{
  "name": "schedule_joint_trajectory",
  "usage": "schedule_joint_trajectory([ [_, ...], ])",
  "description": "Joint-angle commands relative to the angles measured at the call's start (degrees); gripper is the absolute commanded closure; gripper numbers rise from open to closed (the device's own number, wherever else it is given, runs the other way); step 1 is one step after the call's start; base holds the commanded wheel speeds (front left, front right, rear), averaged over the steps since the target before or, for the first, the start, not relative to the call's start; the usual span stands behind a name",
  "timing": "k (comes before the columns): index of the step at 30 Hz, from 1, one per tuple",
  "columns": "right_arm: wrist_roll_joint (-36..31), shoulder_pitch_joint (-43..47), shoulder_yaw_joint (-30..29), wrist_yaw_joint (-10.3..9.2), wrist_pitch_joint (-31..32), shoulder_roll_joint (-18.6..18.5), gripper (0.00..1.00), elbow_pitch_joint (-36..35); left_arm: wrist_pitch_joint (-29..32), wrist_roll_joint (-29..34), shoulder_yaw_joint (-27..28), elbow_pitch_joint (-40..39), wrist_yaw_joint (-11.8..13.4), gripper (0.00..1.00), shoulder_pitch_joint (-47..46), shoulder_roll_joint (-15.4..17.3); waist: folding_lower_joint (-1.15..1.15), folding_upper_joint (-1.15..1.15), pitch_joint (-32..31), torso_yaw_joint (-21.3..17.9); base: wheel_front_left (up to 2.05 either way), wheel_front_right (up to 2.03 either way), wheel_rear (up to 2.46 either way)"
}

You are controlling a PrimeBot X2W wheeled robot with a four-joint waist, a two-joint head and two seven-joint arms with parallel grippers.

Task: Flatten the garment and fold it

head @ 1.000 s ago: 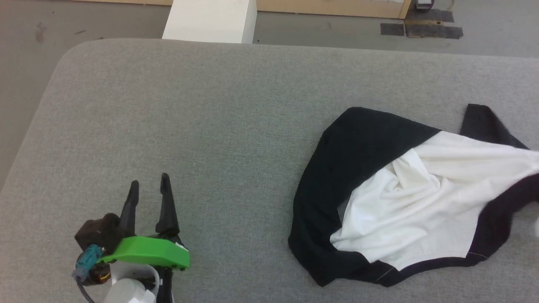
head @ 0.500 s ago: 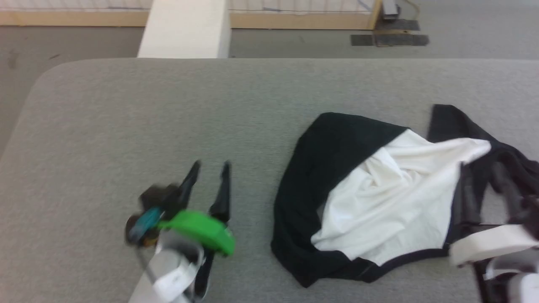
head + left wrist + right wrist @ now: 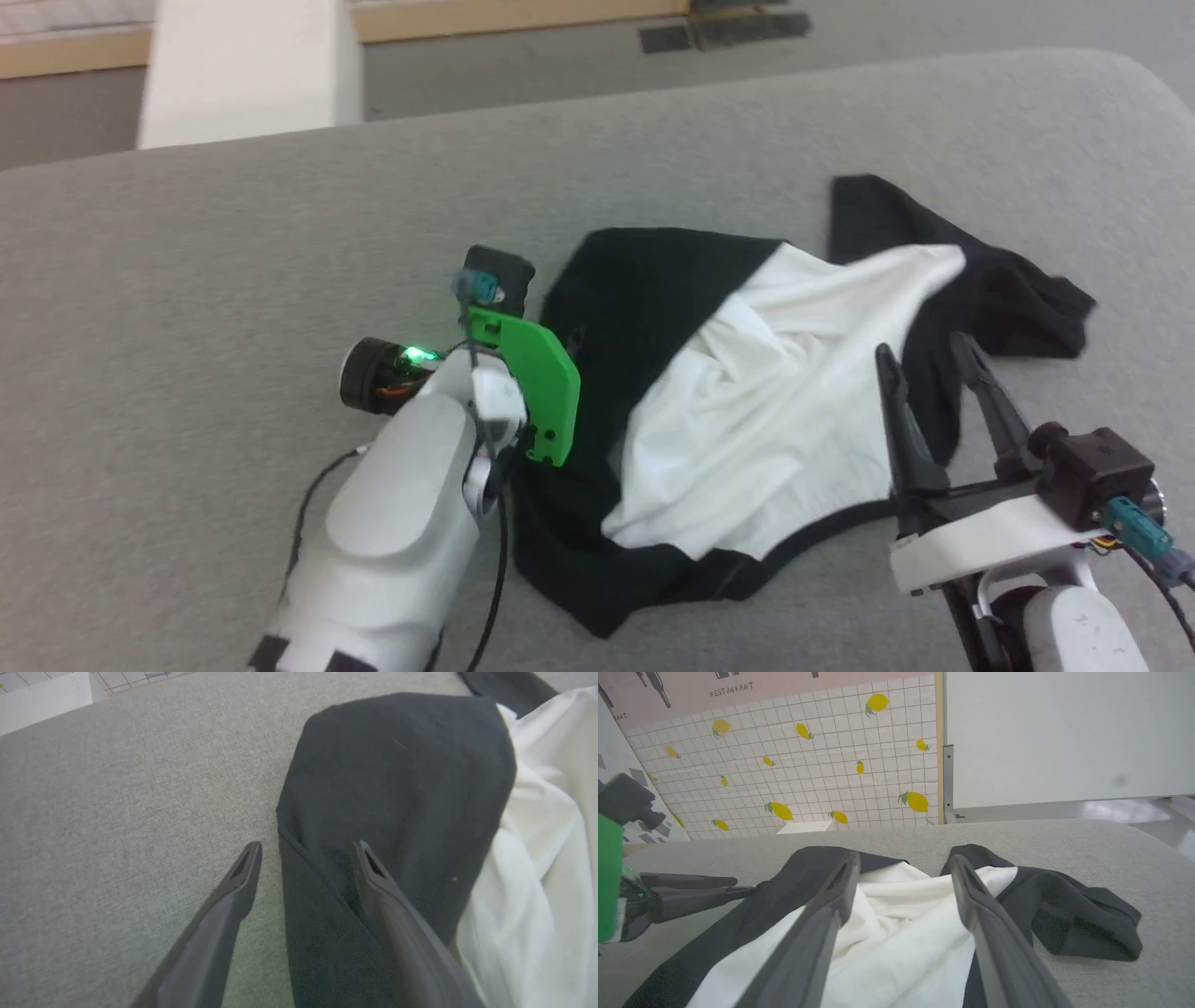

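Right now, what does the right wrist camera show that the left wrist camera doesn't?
Right wrist view: a white tiled wall with yellow lemons, a plain white panel, a crumpled black sleeve, the right claw open above white cloth, and the left claw seen sideways.
Left wrist view: that left claw open, one finger over the grey upholstered surface, one over a flatter black sleeve with a stitched seam.
Both: the white T-shirt with black sleeves, lying rumpled on that surface.

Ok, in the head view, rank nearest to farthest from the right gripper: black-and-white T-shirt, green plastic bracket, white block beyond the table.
1. Black-and-white T-shirt: beneath the right gripper.
2. Green plastic bracket: on the left arm, across the shirt.
3. White block: far left, beyond the table.
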Motion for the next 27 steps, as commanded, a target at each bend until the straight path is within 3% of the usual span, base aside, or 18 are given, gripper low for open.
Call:
schedule_joint_trajectory([
  [1,0.59,-0.89,0.46,-0.11,-0.58,0.05,0.00,0.02,2.26,0.89,-0.38,1.09,0.20,0.00,-1.57,0.65,0.00,0.00,2.50,-3.26,0.00,0.00,0.00],
  [7,1.41,-1.27,1.51,-0.11,-1.49,0.05,0.00,0.52,19.16,0.89,-3.23,5.94,-1.86,0.00,-3.29,3.47,0.00,0.00,3.00,-5.07,0.00,0.00,0.00],
  [8,1.55,-1.27,1.58,-0.11,-1.61,0.05,0.00,0.53,21.46,0.60,-3.52,5.97,-2.16,0.53,-3.02,3.86,0.00,0.00,2.95,-5.13,0.00,0.00,0.00],
  [9,1.65,-1.29,1.63,-0.11,-1.66,0.05,0.00,0.56,23.04,-0.02,-3.45,5.85,-2.41,0.87,-2.61,4.03,0.00,0.00,2.88,-5.15,0.00,0.00,0.00],
  [10,1.77,-1.32,1.72,-0.11,-1.66,0.06,0.00,0.63,24.78,-0.88,-3.31,5.57,-2.74,1.00,-1.96,4.25,0.00,0.00,2.72,-5.12,0.00,0.00,0.00],
  [12,1.84,-1.40,1.83,-0.11,-1.60,0.06,0.00,0.73,25.08,-1.42,-3.11,3.92,-3.02,1.00,-1.10,5.17,0.00,0.00,2.38,-4.80,0.00,0.00,0.00],
  [15,1.77,-1.40,1.76,-0.11,-1.45,0.06,0.00,0.70,17.90,0.01,-1.88,-0.39,-1.13,1.00,-0.45,7.33,0.00,0.00,1.85,-3.98,0.00,0.00,0.00],
  [21,1.28,-1.32,1.47,-0.11,-0.86,0.06,0.00,0.26,-0.76,0.25,6.10,-8.20,6.09,1.00,1.59,11.20,0.00,0.00,-0.07,-1.27,0.00,0.00,0.00],
  [27,1.09,-0.75,0.88,-0.11,-0.05,0.06,0.00,-0.38,-6.58,-1.66,14.14,-14.37,11.98,1.00,6.83,15.58,0.00,0.00,-1.86,1.52,0.00,0.00,0.00],
])
